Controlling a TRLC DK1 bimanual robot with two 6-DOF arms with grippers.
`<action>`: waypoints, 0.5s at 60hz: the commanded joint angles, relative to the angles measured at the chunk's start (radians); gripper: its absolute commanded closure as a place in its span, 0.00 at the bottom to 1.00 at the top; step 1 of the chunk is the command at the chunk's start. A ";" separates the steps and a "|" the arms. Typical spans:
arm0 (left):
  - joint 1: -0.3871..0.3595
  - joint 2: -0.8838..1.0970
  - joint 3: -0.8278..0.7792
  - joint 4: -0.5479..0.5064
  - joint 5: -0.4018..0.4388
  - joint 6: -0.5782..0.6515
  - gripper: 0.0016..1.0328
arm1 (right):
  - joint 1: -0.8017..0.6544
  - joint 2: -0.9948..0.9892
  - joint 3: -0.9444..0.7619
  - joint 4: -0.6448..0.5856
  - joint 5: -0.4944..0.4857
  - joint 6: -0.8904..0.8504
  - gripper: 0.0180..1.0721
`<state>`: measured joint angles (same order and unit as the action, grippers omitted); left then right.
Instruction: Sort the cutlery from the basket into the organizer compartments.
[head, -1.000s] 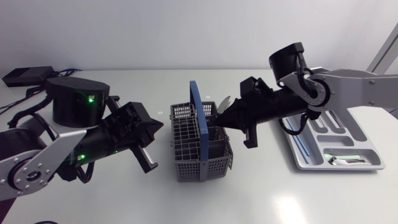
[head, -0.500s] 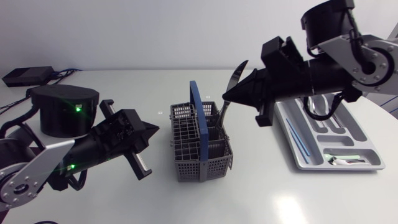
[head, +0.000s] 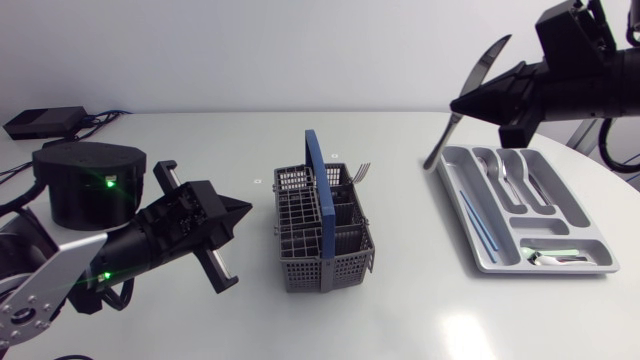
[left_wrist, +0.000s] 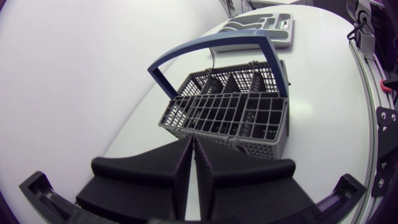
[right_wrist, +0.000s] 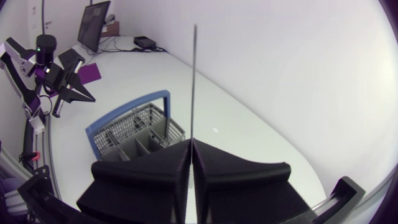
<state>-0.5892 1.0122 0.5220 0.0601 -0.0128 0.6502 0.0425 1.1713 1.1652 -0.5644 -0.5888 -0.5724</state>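
The left gripper (head: 243, 207) hangs low over the table at 9 o'clock from the basket (head: 325, 270), near it but not touching. Its two fingers are pressed flat together with nothing between them. In the left wrist view the gripper (left_wrist: 191, 140) points at the basket's (left_wrist: 224, 118) near wall.

The basket stands at the table's middle. It is grey plastic lattice, split into several small cells, with a blue arched handle (head: 318, 185) running from 12 to 6 o'clock across it. The tines of a fork (head: 361, 170) rise from a cell at its 1 o'clock corner. The other cells look bare from above, though their floors are partly hidden.

The right gripper (head: 459, 104) is high in the air at 2 o'clock from the basket, just past the organizer's 11 o'clock corner. Its fingers are pinched tight on a knife (head: 437, 148). The knife is plain silver metal and tilted, its upper end toward 1 o'clock and its lower end toward 7 o'clock. In the right wrist view the knife (right_wrist: 194, 74) stands edge-on, a thin line rising from the closed fingers.

The organizer (head: 545, 270) lies at 3 o'clock from the basket, well apart from it. It is a silver-grey tray with long compartments. Spoons (head: 505, 172) lie in the middle ones, a thin blue stick (head: 477, 222) in the long one at its 9 o'clock side, and a small pale piece (head: 548, 258) in the crosswise one at 6 o'clock.
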 joint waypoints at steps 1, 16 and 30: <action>0.000 -0.004 -0.027 0.015 0.002 0.023 0.94 | -0.059 0.007 0.030 -0.029 0.029 0.000 0.95; 0.002 0.002 -0.028 0.027 0.002 0.028 0.94 | -0.227 0.077 0.057 -0.065 0.152 -0.035 0.95; -0.004 0.020 -0.031 0.047 0.002 0.028 0.94 | -0.431 0.194 0.119 -0.060 0.184 -0.084 0.95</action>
<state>-0.5900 1.0164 0.5159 0.0883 -0.0128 0.6563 -0.3355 1.3201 1.2362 -0.6289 -0.4137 -0.6270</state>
